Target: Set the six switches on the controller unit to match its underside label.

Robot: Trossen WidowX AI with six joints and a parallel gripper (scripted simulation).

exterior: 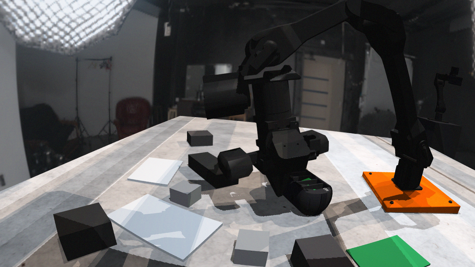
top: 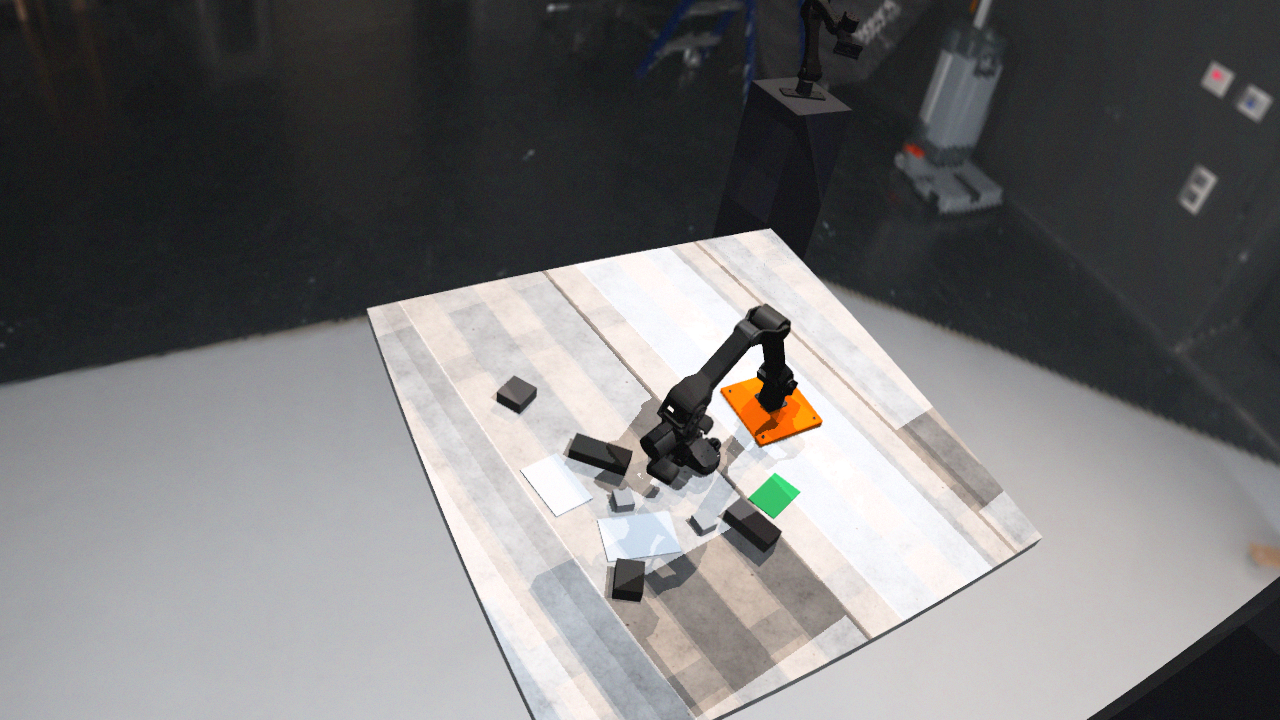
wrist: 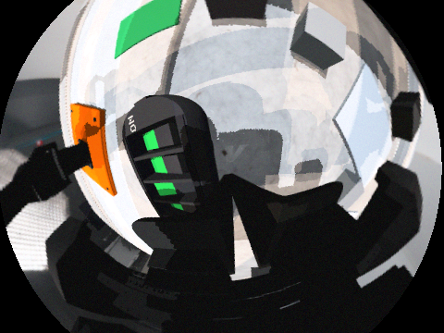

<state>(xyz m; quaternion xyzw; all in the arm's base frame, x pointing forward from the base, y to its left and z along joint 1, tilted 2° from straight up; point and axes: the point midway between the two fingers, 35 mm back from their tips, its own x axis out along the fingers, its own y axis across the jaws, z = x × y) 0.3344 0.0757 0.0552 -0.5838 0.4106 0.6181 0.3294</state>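
The dark grey controller unit [top: 705,458] [exterior: 313,199] [wrist: 196,134] sits on the bench, switches upward. Its near end shows an ON mark. In the wrist view several rockers show green ends on the ON side; the remaining rockers are hidden behind the fingers. The label on the underside is out of sight. My gripper [wrist: 228,178] is shut and empty. It is low beside a long side of the unit; the arm and dark fingers blend with the unit in the top and exterior views, so I cannot tell whether the tips touch it.
A long dark block [top: 599,454] [exterior: 203,161], a white plate [top: 556,485] [exterior: 154,171] and a grey cube [top: 621,501] [exterior: 185,193] lie beside the unit. A pale blue plate [exterior: 166,225] [wrist: 370,125] and a green plate [top: 774,495] [wrist: 150,28] are farther off. The arm stands on an orange base [top: 787,431] [exterior: 375,189].
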